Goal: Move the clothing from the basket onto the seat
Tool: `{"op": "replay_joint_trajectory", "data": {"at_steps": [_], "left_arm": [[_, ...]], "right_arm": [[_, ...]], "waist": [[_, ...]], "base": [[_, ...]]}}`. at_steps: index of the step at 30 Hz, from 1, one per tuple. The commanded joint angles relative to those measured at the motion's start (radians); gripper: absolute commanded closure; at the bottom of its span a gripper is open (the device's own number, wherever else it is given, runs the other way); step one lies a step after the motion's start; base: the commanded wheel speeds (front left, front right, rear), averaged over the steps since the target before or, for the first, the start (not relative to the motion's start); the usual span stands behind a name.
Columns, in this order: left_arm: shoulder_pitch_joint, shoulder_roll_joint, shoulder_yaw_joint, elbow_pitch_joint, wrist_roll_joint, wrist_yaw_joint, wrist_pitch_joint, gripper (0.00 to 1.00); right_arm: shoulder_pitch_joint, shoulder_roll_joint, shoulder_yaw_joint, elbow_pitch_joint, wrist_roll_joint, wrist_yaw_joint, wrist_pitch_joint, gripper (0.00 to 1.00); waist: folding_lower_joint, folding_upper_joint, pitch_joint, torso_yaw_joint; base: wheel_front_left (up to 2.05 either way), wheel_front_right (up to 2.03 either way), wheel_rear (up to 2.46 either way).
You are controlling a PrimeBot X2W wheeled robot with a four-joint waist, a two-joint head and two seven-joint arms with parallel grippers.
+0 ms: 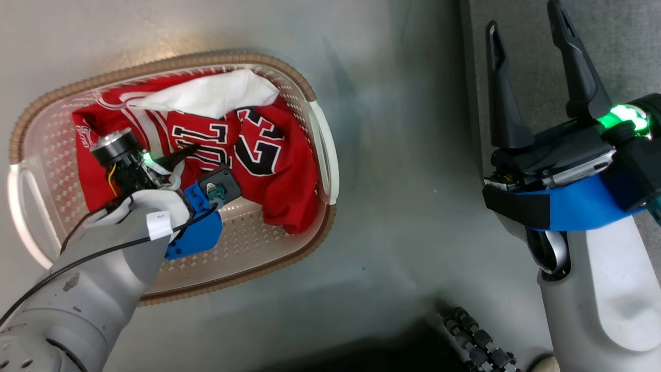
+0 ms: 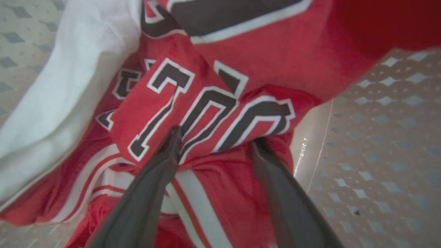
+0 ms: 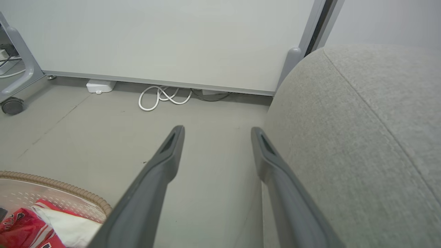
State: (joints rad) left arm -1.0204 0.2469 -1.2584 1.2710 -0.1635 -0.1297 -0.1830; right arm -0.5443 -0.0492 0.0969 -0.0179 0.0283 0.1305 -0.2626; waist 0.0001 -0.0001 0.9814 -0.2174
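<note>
Jaws of the left gripper (image 2: 217, 136) are spread, tips sunk either side of a bunched jersey (image 2: 262, 69) fold, presumably so it can be pinched, though actual grip can't be confirmed. Jersey and shorts (image 1: 206, 95) are piled in the basket (image 1: 289, 77), left of the head view. Right gripper (image 3: 217, 132) is held spread too, parked out of the way by the seat (image 3: 361, 137) at far right. The basket wall has to be cleared on the lift.
</note>
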Motion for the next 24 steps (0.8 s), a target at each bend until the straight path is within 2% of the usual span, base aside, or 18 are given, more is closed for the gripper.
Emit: {"op": "replay_joint_trajectory", "data": {"at_steps": [1, 10, 11, 12, 13, 19, 24], "left_arm": [[-0.022, -0.001, -0.004, 0.004, 0.009, -0.001, 0.005, 0.00], [-0.054, -0.020, -0.015, 0.014, 0.032, -0.001, 0.046, 0.00], [-0.054, -0.021, -0.015, 0.015, 0.032, -0.001, 0.047, 0.39], [-0.054, -0.021, -0.015, 0.015, 0.032, -0.001, 0.047, 0.39], [-0.054, -0.027, -0.016, 0.016, 0.030, -0.001, 0.044, 1.00], [-0.051, -0.053, -0.002, 0.017, 0.006, -0.001, 0.013, 1.00], [-0.020, -0.088, 0.011, 0.016, -0.024, 0.002, -0.043, 1.00]], "right_arm": [[-0.012, -0.002, 0.006, -0.016, -0.005, 0.000, -0.003, 0.00], [0.021, -0.002, 0.015, -0.097, -0.018, 0.000, -0.003, 0.00], [0.022, -0.002, 0.015, -0.102, -0.020, 0.000, -0.003, 0.00], [0.022, -0.002, 0.015, -0.102, -0.020, 0.000, -0.003, 0.00], [0.018, -0.002, 0.015, -0.107, -0.022, 0.000, -0.003, 0.00], [0.012, -0.002, 0.009, -0.107, -0.029, 0.000, -0.003, 0.00], [0.014, -0.002, 0.006, -0.081, -0.037, 0.000, -0.003, 0.00]], "waist": [[-0.0001, 0.0001, 0.025, -0.007], [-0.0001, 0.0001, 0.067, -0.008], [-0.0001, 0.0001, 0.067, -0.006], [-0.0001, 0.0001, 0.067, -0.006], [-0.0001, 0.0001, 0.065, -0.001], [-0.0001, 0.0001, 0.032, 0.023], [-0.0001, 0.0001, -0.039, 0.050]], "base": [[0.00, 0.00, 0.00], [0.00, 0.00, 0.00], [0.00, 0.00, 0.00], [0.00, 0.00, 0.00], [0.00, 0.00, 0.00], [0.00, 0.00, 0.00], [0.00, 0.00, 0.00]]}}
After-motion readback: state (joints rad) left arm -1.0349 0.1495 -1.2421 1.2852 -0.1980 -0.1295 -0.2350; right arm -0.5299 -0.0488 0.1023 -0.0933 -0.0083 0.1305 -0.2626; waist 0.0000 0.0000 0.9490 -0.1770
